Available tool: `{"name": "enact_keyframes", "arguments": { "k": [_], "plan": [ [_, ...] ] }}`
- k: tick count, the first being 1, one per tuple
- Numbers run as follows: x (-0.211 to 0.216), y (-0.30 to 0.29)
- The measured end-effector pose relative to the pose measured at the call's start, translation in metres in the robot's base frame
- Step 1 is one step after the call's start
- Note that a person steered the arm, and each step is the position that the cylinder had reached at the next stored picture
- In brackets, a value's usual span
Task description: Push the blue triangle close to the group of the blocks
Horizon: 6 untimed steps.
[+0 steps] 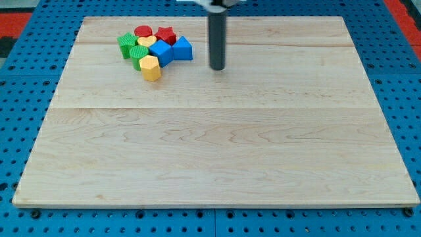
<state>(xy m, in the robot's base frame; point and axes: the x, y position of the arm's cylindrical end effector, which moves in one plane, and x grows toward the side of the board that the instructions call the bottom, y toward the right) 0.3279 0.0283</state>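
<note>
Wooden board [217, 151] is lying on a blue pegboard [26, 72], and all the blocks are sitting clustered near its top left. Touching the cluster's right edge is the blue triangle [183, 49], beside a second blue block [162, 52]; a red cylinder [143, 31], red star [166, 34], green blocks [131, 49] and yellow hexagon [150, 67] are crowding close. Standing just right of the triangle, apart from it, is the rod's tip [218, 68]; no jaws are showing, the arm ending in a plain rod.

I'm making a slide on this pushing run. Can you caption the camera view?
My tip stands just right of the blue triangle, which already sits against the block cluster.
</note>
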Motion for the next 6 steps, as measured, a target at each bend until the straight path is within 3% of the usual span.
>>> {"name": "enact_keyframes", "arguments": {
  "k": [2,3,6],
  "plan": [
    [-0.02,-0.062],
    [-0.022,-0.031],
    [-0.038,-0.059]
  ]
}}
